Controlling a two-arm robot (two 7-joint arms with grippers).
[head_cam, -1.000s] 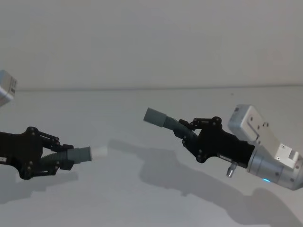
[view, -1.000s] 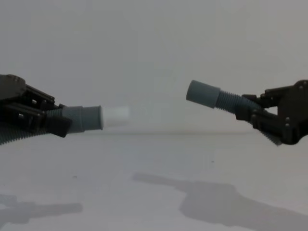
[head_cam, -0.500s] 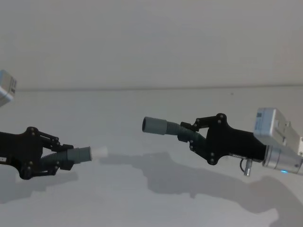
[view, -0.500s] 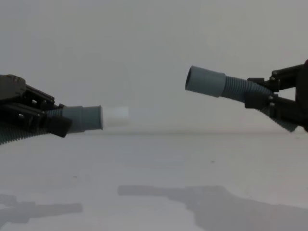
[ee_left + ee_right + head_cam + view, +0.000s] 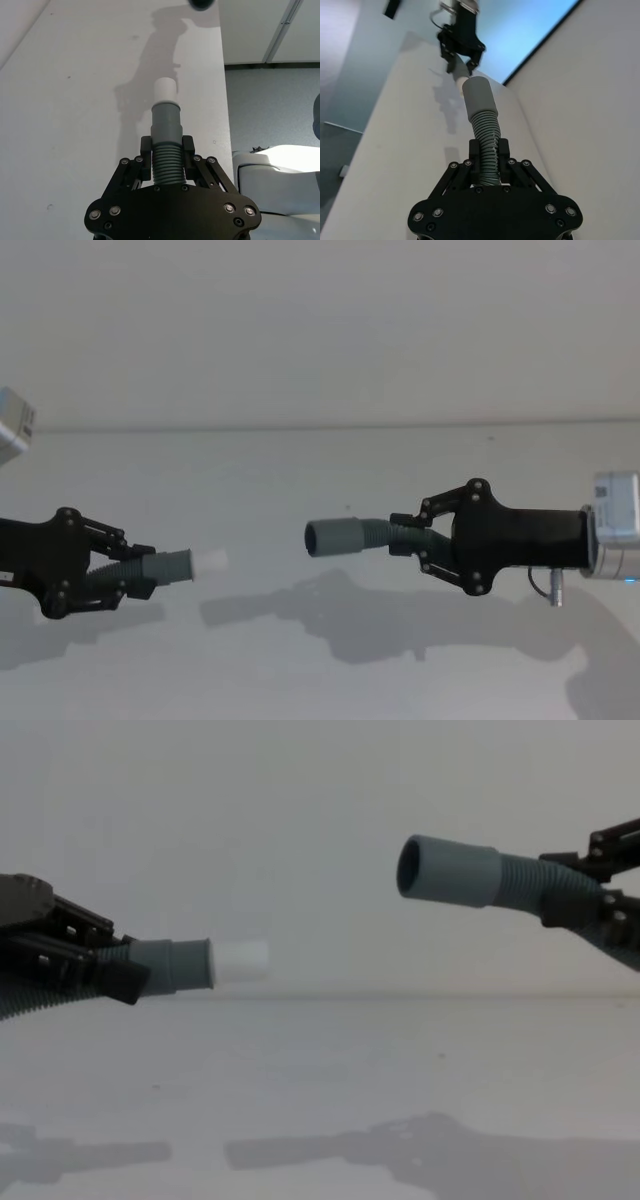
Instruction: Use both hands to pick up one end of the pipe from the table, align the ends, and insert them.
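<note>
Both lifted | your left end effector [image 5: 138, 576] clamps white-tip hose [image 5: 175, 565] | right end effector [image 5: 406, 537] clamps socket hose [image 5: 340, 537], 3 o'clock of it | to do: line up, push in

readable text: none | labels, brands, numbers, signs: none legible in any view

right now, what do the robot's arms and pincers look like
Both are black and angular: the left pincer and the right pincer have linkage fingers studded with silver bolts. Behind the right one sits a black cylindrical wrist, then a silver-grey housing with a small metal stub beneath.
</note>
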